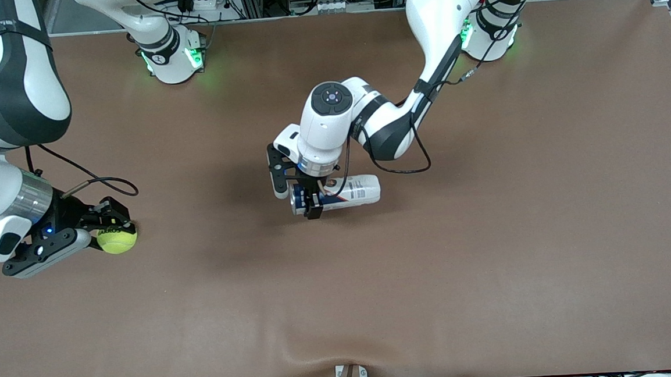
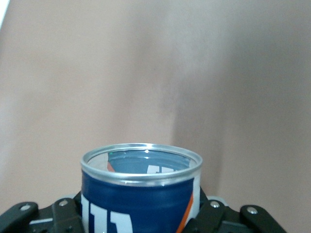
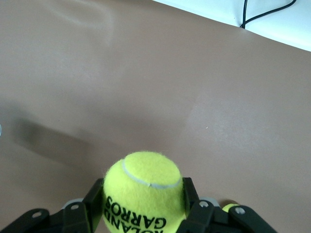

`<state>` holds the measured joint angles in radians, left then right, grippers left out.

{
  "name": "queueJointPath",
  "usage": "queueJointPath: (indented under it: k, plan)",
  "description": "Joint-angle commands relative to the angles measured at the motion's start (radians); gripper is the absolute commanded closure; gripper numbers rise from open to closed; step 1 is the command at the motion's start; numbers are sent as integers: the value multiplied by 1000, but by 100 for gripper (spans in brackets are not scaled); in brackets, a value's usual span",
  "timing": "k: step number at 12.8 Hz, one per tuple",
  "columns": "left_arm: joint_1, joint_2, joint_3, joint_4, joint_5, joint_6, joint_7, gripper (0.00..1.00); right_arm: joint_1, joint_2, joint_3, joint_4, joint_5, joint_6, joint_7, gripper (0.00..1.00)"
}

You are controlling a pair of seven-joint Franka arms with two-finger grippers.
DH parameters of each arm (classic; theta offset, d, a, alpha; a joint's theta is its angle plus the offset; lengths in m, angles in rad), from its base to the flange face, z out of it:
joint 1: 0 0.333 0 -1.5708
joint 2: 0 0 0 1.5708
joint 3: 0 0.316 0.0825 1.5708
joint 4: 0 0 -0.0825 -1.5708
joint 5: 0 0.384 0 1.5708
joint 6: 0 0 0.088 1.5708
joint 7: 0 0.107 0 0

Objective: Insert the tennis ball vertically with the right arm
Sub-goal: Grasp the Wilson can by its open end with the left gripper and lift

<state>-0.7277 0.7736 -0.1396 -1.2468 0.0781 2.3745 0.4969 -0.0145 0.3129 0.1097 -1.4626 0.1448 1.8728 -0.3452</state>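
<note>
The right gripper (image 1: 104, 229) has its jaws clamped on the tennis ball (image 1: 117, 238), over the counter's (image 1: 491, 260) right-arm end. The left gripper (image 1: 310, 200), mid-counter, has its jaws closed on the can (image 1: 347, 192), held sideways.

A wide table covered in smooth brown matte sheeting (image 1: 490, 249) carries the scene; a small rectangular metal bracket (image 1: 350, 376) sits at its edge nearest the front camera.
</note>
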Motion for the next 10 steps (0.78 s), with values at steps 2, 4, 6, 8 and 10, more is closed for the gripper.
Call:
queueJointPath:
  k: [2,4,6,8,10]
  plan:
    - [-47,-63,12,-17,9,32,-144,27,-2,-29,-1,-22,19,-6,-6,95]
    - [-67,-82,17,-17,50,35,-234,27,1,-31,-1,-22,19,-6,-4,95]
    - [-96,-99,17,-17,139,35,-396,27,1,-31,-1,-25,19,-7,-1,95]
    - [-116,-105,15,-16,228,35,-556,27,-1,-31,-1,-25,21,-21,-1,96]
    - [-143,-105,17,-16,296,35,-680,27,-2,-31,-1,-25,21,-21,-1,96]
